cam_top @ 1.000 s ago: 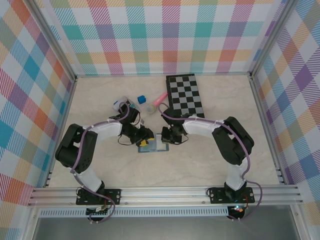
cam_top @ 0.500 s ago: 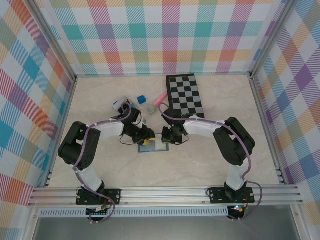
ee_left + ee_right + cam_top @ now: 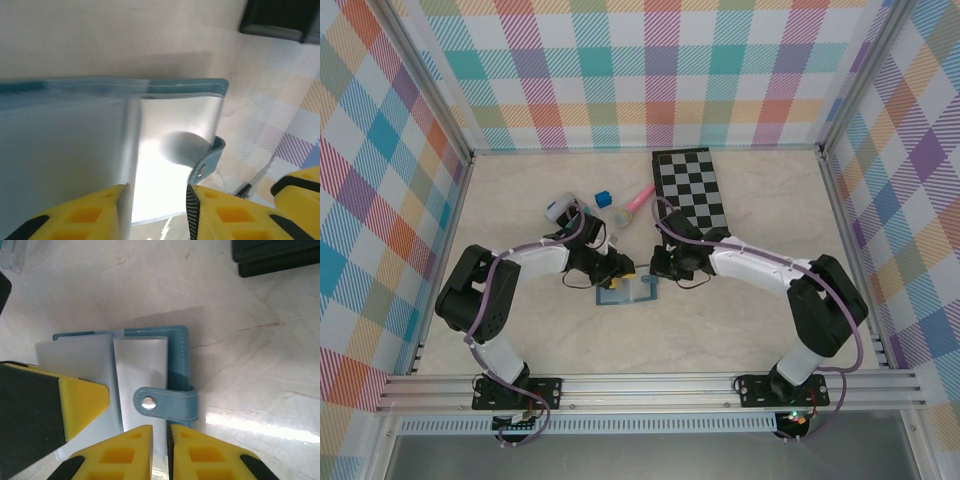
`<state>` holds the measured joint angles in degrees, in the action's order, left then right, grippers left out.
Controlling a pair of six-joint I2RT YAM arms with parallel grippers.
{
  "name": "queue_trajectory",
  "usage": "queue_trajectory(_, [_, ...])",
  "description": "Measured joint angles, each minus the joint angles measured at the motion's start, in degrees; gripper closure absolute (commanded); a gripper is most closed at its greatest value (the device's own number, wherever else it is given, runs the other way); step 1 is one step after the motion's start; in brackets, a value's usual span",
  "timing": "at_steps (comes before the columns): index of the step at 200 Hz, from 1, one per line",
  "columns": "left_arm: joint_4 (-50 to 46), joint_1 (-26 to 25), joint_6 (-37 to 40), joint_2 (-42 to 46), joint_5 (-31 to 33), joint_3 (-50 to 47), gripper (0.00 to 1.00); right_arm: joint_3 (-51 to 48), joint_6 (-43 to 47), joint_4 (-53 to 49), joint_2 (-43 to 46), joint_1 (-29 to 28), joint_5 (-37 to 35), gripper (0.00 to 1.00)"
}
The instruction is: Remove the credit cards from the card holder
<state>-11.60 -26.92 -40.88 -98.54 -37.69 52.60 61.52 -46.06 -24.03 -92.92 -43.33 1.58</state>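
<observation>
Marble table (image 3: 740, 330): card holder (image 3: 145, 365) lies open. Left gripper (image 3: 156, 189) is parted astride a sleeve (image 3: 170, 125). Right gripper (image 3: 161, 429): grip cannot be told.

Robot-manipulation laboratory cell. 2 arms, left (image 3: 485, 300) and right (image 3: 800, 290), are bolted with exposed cabling to an aluminium rail (image 3: 650, 385) at the near edge of a marble-pattern tabletop (image 3: 720, 330). Metal-framed walls (image 3: 650, 70) of multicoloured check enclose the other 3 sides. Unrelated small props, among them a chessboard (image 3: 692, 190) and a card holder (image 3: 628, 291), lie on the table as test pieces.
</observation>
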Motion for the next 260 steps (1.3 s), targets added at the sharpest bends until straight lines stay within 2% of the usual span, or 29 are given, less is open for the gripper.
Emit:
queue_trajectory(46, [4.9,-3.5,-2.6,-0.7,-1.2,0.7,0.63,-3.7,-1.2,0.9,3.7,0.0,-3.6,0.76])
queue_trajectory(74, [6.1,-4.2,-3.2,-3.7,-0.8,2.0,0.64,-4.1,-1.4,1.0,4.0,0.0,-4.1,0.79])
queue_trajectory(102, [6.0,-4.2,-3.3,-5.9,0.3,2.1,0.69,-4.1,-1.4,2.8,3.4,0.0,-1.6,0.9])
queue_trajectory(133, [5.9,-4.2,-3.4,-6.0,1.4,2.1,0.78,-4.0,-1.3,4.7,-0.3,0.0,2.5,0.96])
queue_trajectory(192, [5.0,-4.2,-4.3,-6.0,3.6,2.3,0.9,-2.7,-2.0,3.9,-5.9,-0.2,5.4,0.99])
queue_trajectory(260, [3.6,-4.2,-4.3,-5.7,4.3,2.9,0.91,-1.3,-2.0,4.0,-9.3,-0.6,8.6,0.98])
